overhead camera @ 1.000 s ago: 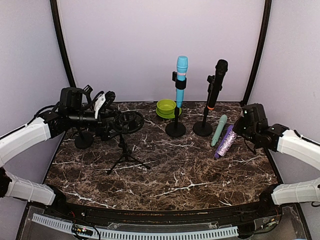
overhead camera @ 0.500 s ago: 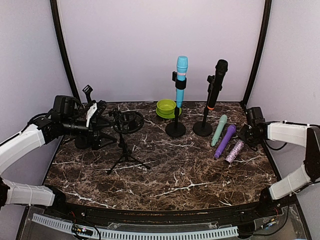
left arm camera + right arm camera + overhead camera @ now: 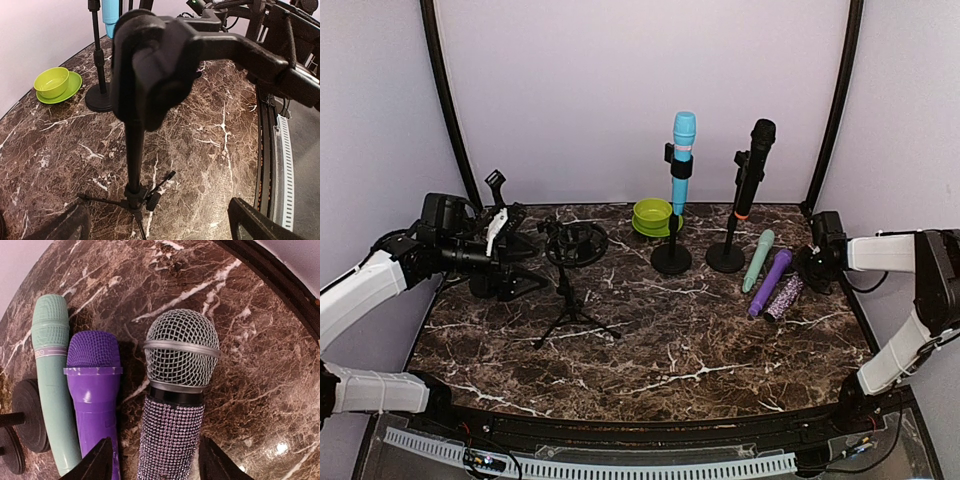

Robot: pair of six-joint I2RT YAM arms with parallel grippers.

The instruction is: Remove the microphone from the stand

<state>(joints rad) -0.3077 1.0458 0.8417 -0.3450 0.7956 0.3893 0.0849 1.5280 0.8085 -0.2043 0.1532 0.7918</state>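
A glitter-covered microphone (image 3: 175, 405) lies on the marble table (image 3: 650, 340) at the right, next to a purple microphone (image 3: 95, 390) and a teal one (image 3: 52, 370). My right gripper (image 3: 157, 462) is open, one finger on each side of the glitter handle with a gap on both sides. In the top view it (image 3: 810, 270) sits at the head end of that microphone (image 3: 786, 296). The small tripod stand (image 3: 570, 290) at the left carries an empty holder (image 3: 150, 75). My left gripper (image 3: 160, 225) is open beside it, holding nothing.
A blue microphone (image 3: 682, 160) and a black microphone (image 3: 752, 165) stand upright in clips on round-base stands at the back. A green bowl on a saucer (image 3: 653, 215) sits behind them. Another black round base (image 3: 488, 282) lies under my left arm.
My right gripper has come down, opened and let go of the glitter microphone, which now lies beside the purple one. My left gripper has drawn back left from the tripod stand.
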